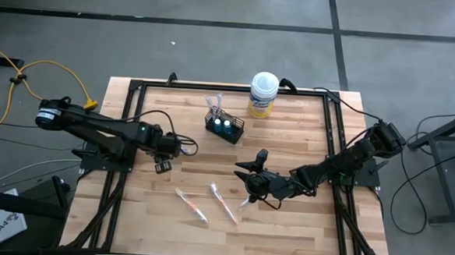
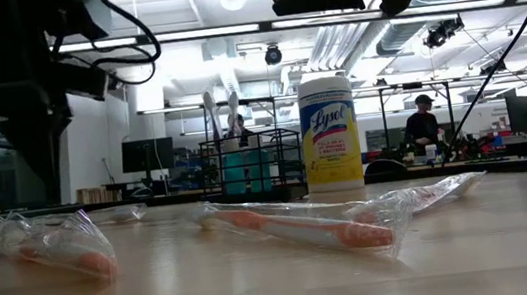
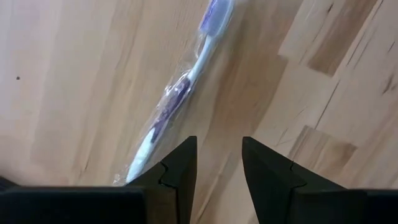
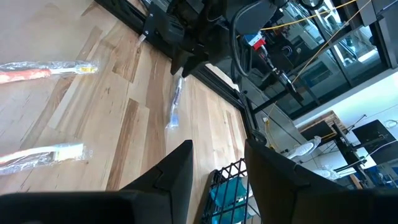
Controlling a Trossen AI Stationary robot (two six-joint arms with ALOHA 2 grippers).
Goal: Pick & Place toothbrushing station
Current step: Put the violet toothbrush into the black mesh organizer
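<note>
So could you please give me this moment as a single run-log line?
left gripper: open, above wrapped purple toothbrush | right gripper: open, empty | two wrapped orange toothbrushes on table | basket: two toothbrushes inside

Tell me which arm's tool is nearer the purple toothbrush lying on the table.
Left. The left tool hangs right beside the purple toothbrush, nothing held. The right tool sits farther off across the table, past the orange toothbrushes.

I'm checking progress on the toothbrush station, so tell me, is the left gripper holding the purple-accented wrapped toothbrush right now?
No. The left gripper has open, empty fingers, and the purple-accented wrapped toothbrush lies on the wooden table beyond them.
</note>
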